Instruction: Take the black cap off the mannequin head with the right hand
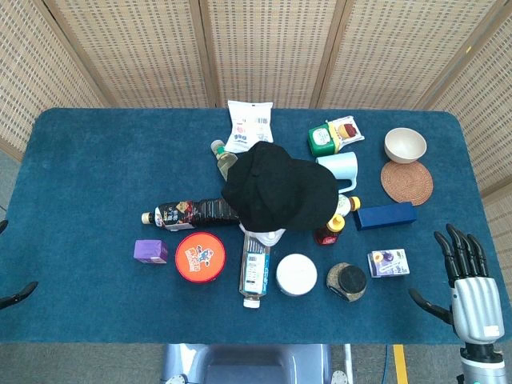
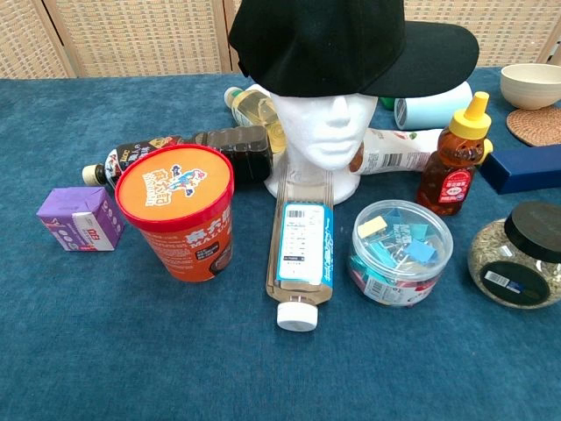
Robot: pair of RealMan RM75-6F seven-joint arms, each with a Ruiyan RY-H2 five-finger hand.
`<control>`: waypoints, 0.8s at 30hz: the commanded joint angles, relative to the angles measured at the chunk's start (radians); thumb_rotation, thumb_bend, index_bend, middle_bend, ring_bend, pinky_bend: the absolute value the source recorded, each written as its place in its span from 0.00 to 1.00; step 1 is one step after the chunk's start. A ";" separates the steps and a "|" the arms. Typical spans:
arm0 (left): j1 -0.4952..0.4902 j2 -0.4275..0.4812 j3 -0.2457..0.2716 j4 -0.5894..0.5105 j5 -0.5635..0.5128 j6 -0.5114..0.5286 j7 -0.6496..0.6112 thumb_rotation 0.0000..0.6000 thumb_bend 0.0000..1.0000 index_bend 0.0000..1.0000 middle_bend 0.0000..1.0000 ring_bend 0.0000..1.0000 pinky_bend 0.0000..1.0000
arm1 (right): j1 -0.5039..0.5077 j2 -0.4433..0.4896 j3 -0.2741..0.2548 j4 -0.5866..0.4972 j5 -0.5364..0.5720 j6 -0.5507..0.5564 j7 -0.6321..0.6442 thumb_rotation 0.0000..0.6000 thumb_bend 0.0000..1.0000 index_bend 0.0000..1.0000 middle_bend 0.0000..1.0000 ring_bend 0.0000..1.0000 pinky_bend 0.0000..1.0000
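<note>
The black cap (image 1: pixel 280 192) sits on the white mannequin head (image 2: pixel 323 132) in the middle of the table; the cap (image 2: pixel 342 44) covers the top of the head, brim pointing right in the chest view. My right hand (image 1: pixel 468 280) hovers at the table's front right corner, fingers spread, holding nothing, far from the cap. Only the dark fingertips of my left hand (image 1: pixel 18 294) show at the left edge of the head view. Neither hand appears in the chest view.
Around the head lie a dark drink bottle (image 1: pixel 192 213), an orange-lidded tub (image 1: pixel 200 256), a clear bottle (image 1: pixel 254 272), a clip jar (image 1: pixel 296 274), a honey bottle (image 2: pixel 454 162), a black-lidded jar (image 1: pixel 346 280), a blue box (image 1: pixel 386 215), a bowl (image 1: pixel 405 145) and a coaster (image 1: pixel 406 182).
</note>
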 commanded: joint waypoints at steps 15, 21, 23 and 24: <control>0.006 0.018 0.002 0.005 0.022 0.012 -0.061 1.00 0.11 0.00 0.00 0.00 0.00 | 0.095 -0.166 0.071 0.198 0.049 -0.078 -0.017 1.00 0.00 0.06 0.10 0.03 0.10; 0.003 0.022 -0.001 0.001 0.006 -0.001 -0.067 1.00 0.11 0.00 0.00 0.00 0.00 | 0.176 -0.257 0.127 0.291 0.106 -0.147 0.029 1.00 0.00 0.09 0.12 0.05 0.13; 0.002 0.022 -0.002 -0.001 0.003 -0.003 -0.066 1.00 0.11 0.00 0.00 0.00 0.00 | 0.194 -0.277 0.137 0.307 0.123 -0.166 0.029 1.00 0.00 0.09 0.13 0.06 0.13; 0.000 0.023 -0.003 -0.003 0.000 -0.007 -0.066 1.00 0.11 0.00 0.00 0.00 0.00 | 0.208 -0.291 0.144 0.315 0.133 -0.181 0.027 1.00 0.00 0.09 0.13 0.06 0.13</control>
